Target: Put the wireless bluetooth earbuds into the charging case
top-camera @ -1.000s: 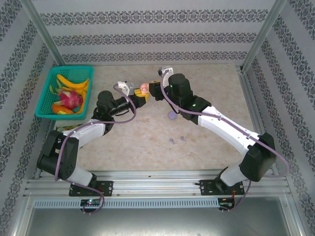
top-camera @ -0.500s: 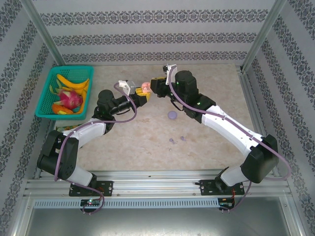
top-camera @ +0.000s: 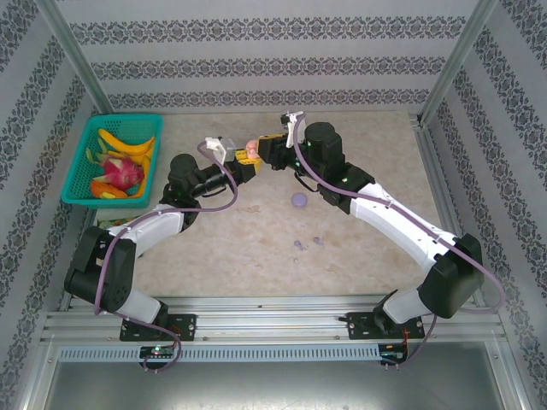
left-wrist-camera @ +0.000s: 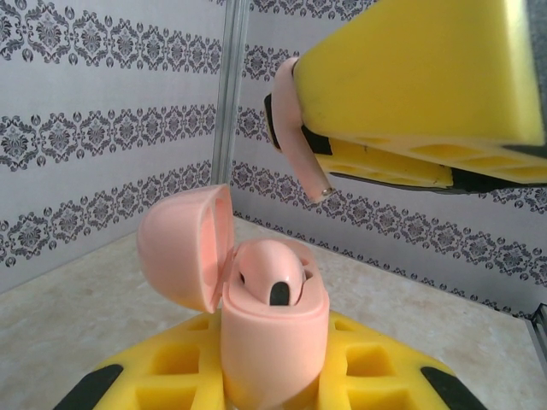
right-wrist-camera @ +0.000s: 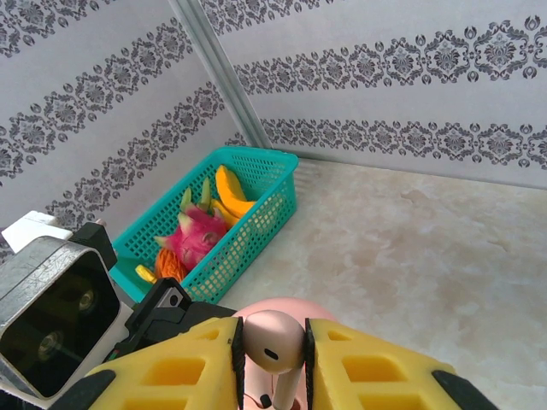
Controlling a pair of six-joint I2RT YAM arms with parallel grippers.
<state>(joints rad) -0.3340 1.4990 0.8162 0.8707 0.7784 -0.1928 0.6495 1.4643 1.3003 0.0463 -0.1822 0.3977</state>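
The left gripper (left-wrist-camera: 272, 380) is clamped on the base of the pink charging case (left-wrist-camera: 273, 333), held upright off the table (top-camera: 359, 137) with its lid (left-wrist-camera: 184, 248) swung open to one side. One pink earbud (left-wrist-camera: 269, 272) already sits in the case. The right gripper (right-wrist-camera: 272, 376) pinches a second pink earbud (right-wrist-camera: 272, 342) between its yellow fingers, just above the case and not touching it, its stem pointing down toward the case. A second ago the right gripper stood beside the case, which showed plainly between the two grippers from above. Now it has hardly moved, so the pink still shows there. The purple disc (top-camera: 298, 200) lies open, nearer the arm bases than the case. Two light purple earbuds (top-camera: 298, 245) lie nearer still, unmoved. The teal basket (top-camera: 79, 162) of fruit, far left of the case, has not shifted.
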